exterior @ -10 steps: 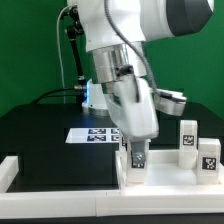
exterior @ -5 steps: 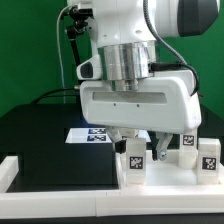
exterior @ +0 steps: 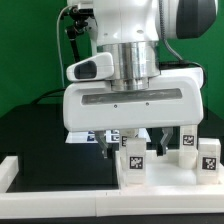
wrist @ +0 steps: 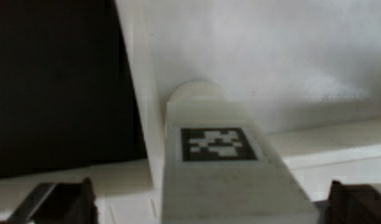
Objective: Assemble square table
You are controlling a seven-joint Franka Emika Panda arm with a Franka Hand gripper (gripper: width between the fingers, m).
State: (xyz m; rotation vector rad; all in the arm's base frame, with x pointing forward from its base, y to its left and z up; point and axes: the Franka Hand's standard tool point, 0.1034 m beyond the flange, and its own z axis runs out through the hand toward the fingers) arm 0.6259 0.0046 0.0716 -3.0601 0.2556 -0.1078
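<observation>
The white square slab (exterior: 165, 183) lies at the front on the exterior view's right. A short white leg block (exterior: 132, 161) with a tag stands upright on its near corner. My gripper (exterior: 133, 149) hangs over this leg, open, one finger on each side and not touching it. In the wrist view the tagged leg (wrist: 217, 150) rises between my gripper's (wrist: 208, 205) dark fingertips (wrist: 62, 202), with the slab (wrist: 258, 55) behind it. Two more tagged legs (exterior: 187, 141) (exterior: 208, 159) stand on the exterior view's right.
The marker board (exterior: 88, 137) lies flat on the black table (exterior: 40, 135) behind my hand. White border bars run along the front (exterior: 60, 206) and the exterior view's left (exterior: 8, 170). A green wall is behind.
My hand has turned about its axis and now faces the camera broadside. The fingers have spread apart on either side of the leg. The leg has stayed upright in place.
</observation>
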